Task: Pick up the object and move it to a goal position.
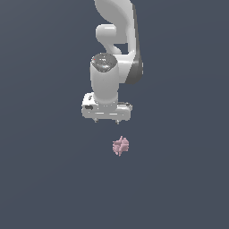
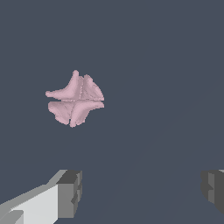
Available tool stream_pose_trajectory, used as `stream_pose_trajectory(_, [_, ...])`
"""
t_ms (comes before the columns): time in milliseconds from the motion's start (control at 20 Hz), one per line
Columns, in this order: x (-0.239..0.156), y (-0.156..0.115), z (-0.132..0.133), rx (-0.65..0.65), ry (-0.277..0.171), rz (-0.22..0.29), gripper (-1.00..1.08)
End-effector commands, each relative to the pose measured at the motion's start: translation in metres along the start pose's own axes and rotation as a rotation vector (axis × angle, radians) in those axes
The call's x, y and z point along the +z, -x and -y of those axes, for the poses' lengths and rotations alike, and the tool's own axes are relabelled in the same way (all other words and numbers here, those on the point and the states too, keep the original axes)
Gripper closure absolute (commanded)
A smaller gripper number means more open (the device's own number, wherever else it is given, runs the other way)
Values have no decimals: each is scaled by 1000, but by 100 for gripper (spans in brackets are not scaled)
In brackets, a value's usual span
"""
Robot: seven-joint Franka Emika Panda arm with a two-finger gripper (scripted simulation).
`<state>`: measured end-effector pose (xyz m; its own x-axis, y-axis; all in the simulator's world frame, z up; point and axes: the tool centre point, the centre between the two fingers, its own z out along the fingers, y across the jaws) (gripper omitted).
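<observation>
Plain grey backdrop, pink object (image 2: pixel 75 99) apart from, outside gripper's (image 2: pixel 140 192) wide-spread fingers (image 2: pixel 70 193).

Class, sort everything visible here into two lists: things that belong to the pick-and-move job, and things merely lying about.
Belongs to the job:
- small pale-pink knobbly object
- white robot gripper, jaws open, above the object

Lying about:
- nothing else visible, only the plain dark grey surface

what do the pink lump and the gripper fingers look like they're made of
Pink lump: a matte, pale pink solid, perhaps plastic or clay. It has soft shading, no glints, and folded lobes meeting at creases. As a render, the true material stays open.

Fingers: flat grey blocks with ridged inner faces, like hard plastic or rubber pads. The gripper body beside them is smooth white, like painted casing.
</observation>
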<state>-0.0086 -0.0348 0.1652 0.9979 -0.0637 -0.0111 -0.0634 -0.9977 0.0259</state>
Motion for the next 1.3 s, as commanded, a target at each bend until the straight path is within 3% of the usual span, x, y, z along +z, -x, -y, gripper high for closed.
stream_pose_trajectory(0, [0,0,0,0,0,0,-92])
stream_pose_trajectory(750, [-8,-6,-8,1,27,-11,-92])
stream_pose_trajectory(1250, [0,-15,1,115,18,-12,-92])
